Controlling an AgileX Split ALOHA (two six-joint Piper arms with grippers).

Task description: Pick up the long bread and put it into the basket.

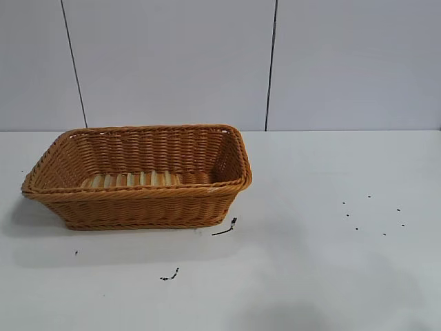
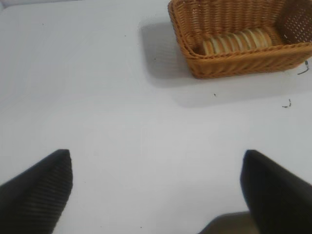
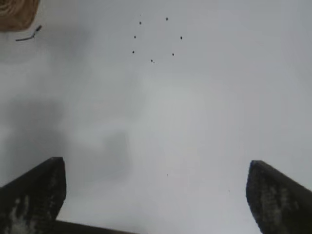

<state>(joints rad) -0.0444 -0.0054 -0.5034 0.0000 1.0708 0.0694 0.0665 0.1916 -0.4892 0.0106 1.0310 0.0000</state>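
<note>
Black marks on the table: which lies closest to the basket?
The curved stroke beside the basket corner; the small squiggle and scattered dots lie farther off.

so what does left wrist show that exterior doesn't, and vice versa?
Only left wrist: the left gripper, fingers wide apart and holding nothing, over bare table.
Only exterior: the back wall panels, the whole basket including its far rim, and the cluster of black dots on the table to the basket's right.
Both: the bread lying inside the basket along the wall that faces the camera in each view, the white table, and the two black scribble marks near the basket.
</note>
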